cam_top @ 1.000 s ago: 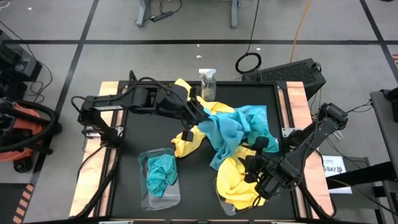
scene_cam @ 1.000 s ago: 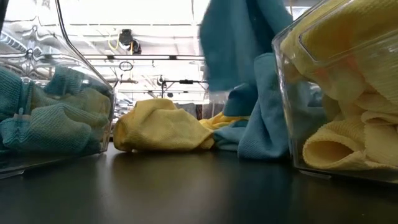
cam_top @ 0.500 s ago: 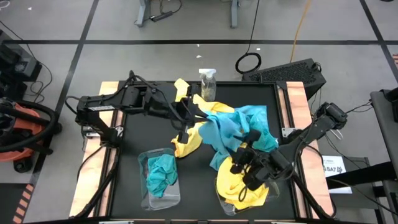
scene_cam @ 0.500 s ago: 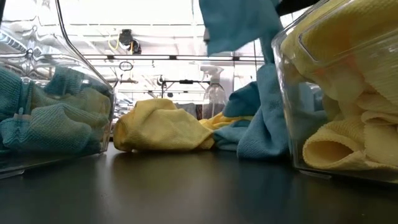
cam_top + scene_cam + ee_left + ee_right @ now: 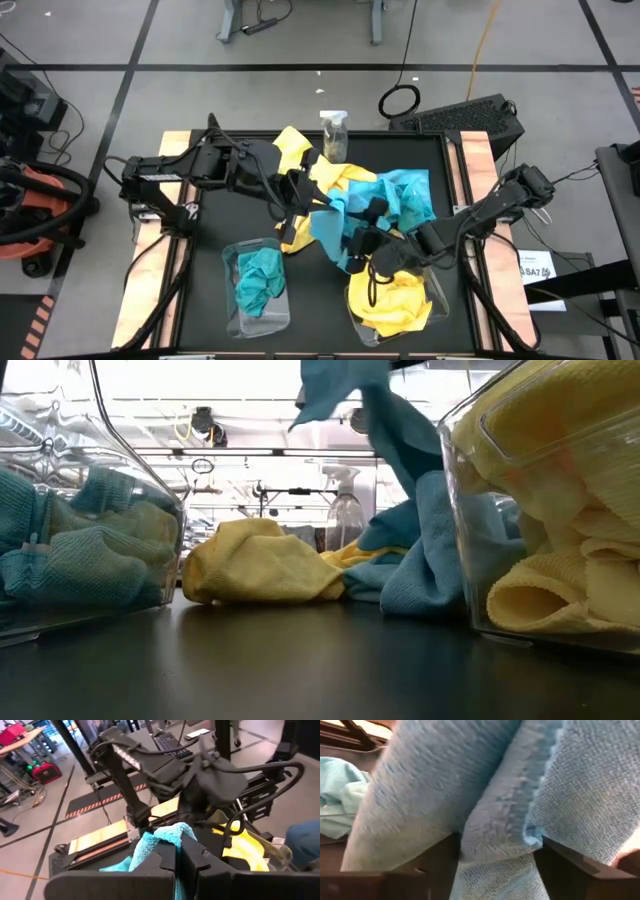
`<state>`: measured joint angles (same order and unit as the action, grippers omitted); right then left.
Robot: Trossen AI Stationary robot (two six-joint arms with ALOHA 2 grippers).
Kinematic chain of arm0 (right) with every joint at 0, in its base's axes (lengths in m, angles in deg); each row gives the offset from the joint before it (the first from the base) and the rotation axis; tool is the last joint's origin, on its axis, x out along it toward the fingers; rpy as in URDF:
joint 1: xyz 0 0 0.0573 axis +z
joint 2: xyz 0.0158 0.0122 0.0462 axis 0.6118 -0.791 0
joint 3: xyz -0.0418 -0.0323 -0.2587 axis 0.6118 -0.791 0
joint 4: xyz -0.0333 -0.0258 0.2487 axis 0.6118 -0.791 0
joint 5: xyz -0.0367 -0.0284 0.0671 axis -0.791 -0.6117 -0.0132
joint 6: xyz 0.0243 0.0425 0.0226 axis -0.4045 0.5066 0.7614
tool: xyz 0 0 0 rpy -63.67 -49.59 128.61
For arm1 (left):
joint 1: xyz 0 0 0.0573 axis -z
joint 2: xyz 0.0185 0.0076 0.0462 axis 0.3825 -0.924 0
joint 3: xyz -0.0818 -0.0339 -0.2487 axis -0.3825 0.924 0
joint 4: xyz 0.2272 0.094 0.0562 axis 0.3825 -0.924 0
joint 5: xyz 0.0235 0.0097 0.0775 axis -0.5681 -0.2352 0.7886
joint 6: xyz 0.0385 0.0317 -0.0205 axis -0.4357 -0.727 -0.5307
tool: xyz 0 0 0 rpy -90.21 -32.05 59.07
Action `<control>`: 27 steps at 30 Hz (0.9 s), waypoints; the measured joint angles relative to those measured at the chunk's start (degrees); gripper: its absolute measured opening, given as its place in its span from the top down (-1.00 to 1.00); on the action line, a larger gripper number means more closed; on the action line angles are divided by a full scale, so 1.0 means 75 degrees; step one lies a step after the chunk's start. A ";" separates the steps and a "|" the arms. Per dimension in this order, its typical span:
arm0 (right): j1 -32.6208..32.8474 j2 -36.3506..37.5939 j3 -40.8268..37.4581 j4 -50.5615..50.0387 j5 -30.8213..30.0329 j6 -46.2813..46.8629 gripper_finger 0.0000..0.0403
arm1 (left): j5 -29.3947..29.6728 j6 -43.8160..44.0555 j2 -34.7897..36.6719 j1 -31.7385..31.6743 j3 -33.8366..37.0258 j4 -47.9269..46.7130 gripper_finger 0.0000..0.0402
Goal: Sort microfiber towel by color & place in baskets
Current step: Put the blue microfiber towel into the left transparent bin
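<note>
My left gripper (image 5: 303,203) is shut on a turquoise blue microfiber towel (image 5: 330,218), which it holds up above the pile of yellow and blue towels (image 5: 385,190) in the middle of the table. In the low view the towel (image 5: 372,405) hangs high, and its lower end reaches down into the pile. My right gripper (image 5: 358,232) is open and has come up to this towel. Its fingers (image 5: 445,857) stand on either side of the hanging cloth (image 5: 495,820). The near left basket (image 5: 258,290) holds blue towels. The near right basket (image 5: 392,300) holds yellow ones. My left gripper pinches a bunched upper part of the blue towel (image 5: 159,839) between its two shut fingers, coming nearly level from the table's left. The towel hangs below and beyond the fingertips, and its lower end is still on the pile. My right gripper has the hanging cloth filling the gap between its open fingers; whether they touch it, I cannot tell.
A small clear spray bottle (image 5: 334,133) stands at the table's far edge behind the pile. A loose yellow towel (image 5: 260,565) lies beyond the two baskets, which stand close to the near edge. Wooden rails (image 5: 150,270) run along both sides of the table.
My left gripper has moved slightly toward the table's near edge and risen a little, lifting the blue towel's upper part higher while its lower end stays on the pile. My right gripper has swung from over the yellow basket toward the far left, turning its wrist, and come around the hanging towel.
</note>
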<state>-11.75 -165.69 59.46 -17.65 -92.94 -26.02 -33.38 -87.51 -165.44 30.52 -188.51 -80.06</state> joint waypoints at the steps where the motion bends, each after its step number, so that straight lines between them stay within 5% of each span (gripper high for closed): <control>1: -0.0062 -0.0055 0.0000 0.0163 0.0087 -0.0139 -0.12 | -0.0008 -0.0001 0.0000 0.0019 0.0000 -0.0007 1.00; 9: -0.0372 -0.0098 -0.0006 0.0866 0.0653 -0.1020 0.92 | -0.0187 0.0002 0.0056 0.0284 0.0003 -0.0153 1.00; 17: -0.0244 -0.0091 -0.0006 0.1988 0.0627 -0.2133 0.99 | -0.0182 0.0058 0.0302 0.0660 0.0003 -0.1522 0.95; 24: -0.0059 -0.0090 -0.0006 0.2719 0.0634 -0.2884 1.00 | 0.0595 0.0632 0.0416 0.1111 0.0003 -0.2646 0.64; 27: -0.0040 -0.0090 -0.0006 0.3024 0.1250 -0.3189 1.00 | 0.1021 0.0912 0.0420 0.1334 0.0003 -0.3144 0.47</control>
<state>-12.05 -166.36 59.42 5.04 -83.56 -49.93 -25.73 -80.67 -162.29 40.52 -188.49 -103.63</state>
